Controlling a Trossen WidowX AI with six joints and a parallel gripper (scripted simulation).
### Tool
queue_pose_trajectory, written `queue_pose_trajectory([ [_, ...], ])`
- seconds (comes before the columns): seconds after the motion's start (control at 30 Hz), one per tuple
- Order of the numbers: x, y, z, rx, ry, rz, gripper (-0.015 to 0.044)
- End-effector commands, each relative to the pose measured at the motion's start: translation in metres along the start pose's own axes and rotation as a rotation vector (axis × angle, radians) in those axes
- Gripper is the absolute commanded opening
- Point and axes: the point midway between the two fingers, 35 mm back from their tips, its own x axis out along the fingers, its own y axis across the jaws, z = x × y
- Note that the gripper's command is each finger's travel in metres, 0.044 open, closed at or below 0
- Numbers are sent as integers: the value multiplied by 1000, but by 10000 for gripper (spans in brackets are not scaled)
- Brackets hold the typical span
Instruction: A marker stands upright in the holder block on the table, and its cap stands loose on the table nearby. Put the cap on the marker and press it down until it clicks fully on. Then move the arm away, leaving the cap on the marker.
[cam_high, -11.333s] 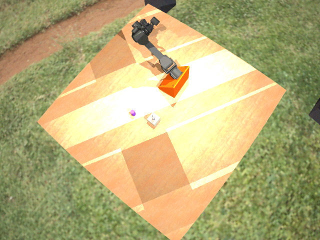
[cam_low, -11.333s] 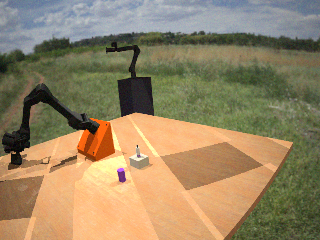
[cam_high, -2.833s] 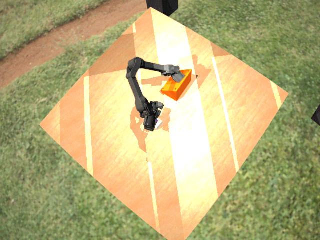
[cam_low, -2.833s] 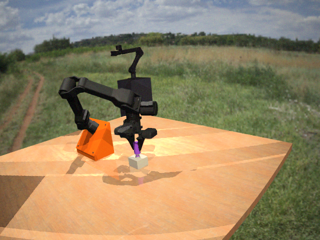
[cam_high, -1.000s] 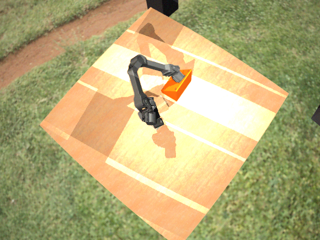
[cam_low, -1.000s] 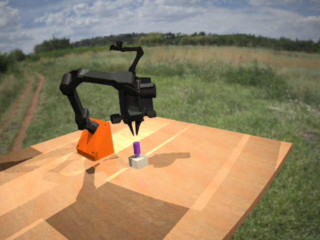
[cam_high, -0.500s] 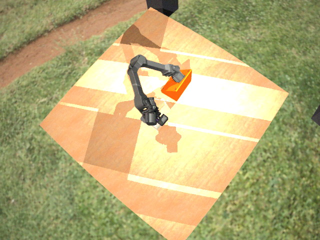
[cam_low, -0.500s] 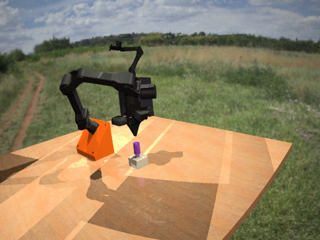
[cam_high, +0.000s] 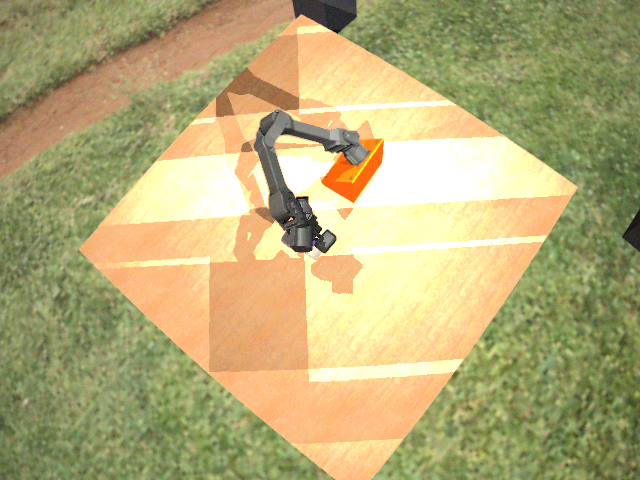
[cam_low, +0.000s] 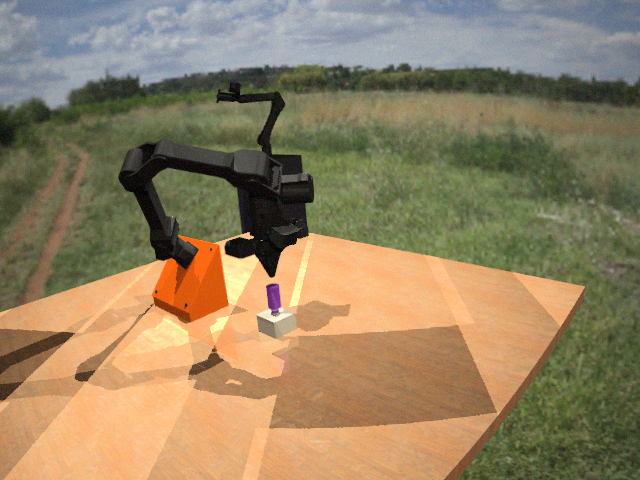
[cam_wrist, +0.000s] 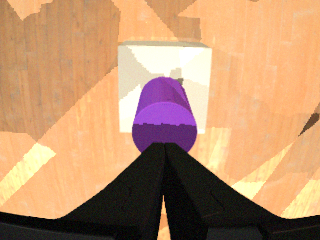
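Note:
The purple cap (cam_high: 314, 242) (cam_low: 273, 297) (cam_wrist: 164, 114) stands upright on the marker. A short, narrow part of the marker (cam_low: 275, 312) shows between the cap's lower edge and the holder block. The pale holder block (cam_high: 314, 257) (cam_low: 267, 325) (cam_wrist: 131, 75) sits flat on the table. My gripper (cam_low: 272, 275) (cam_wrist: 163, 154) is shut and empty, pointing down. Its joined tips hang a little above the cap's top, with a small gap between them in the exterior view. In the wrist view the tips overlap the near edge of the cap's top. In the top view the arm hides the tips.
The orange base wedge (cam_high: 345, 174) (cam_low: 206, 289) carries the arm behind the holder block. The table edge (cam_low: 516, 397) runs along the right in the exterior view. A dark box (cam_high: 325, 12) stands beyond the table's far corner.

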Motion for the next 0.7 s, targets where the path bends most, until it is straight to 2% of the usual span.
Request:
queue_pose_trajectory([
  [0.0, 8, -1, -1, -9, -1, -8, 0],
  [0.67, 31, 1, 2, -9, -1, -8, 0],
])
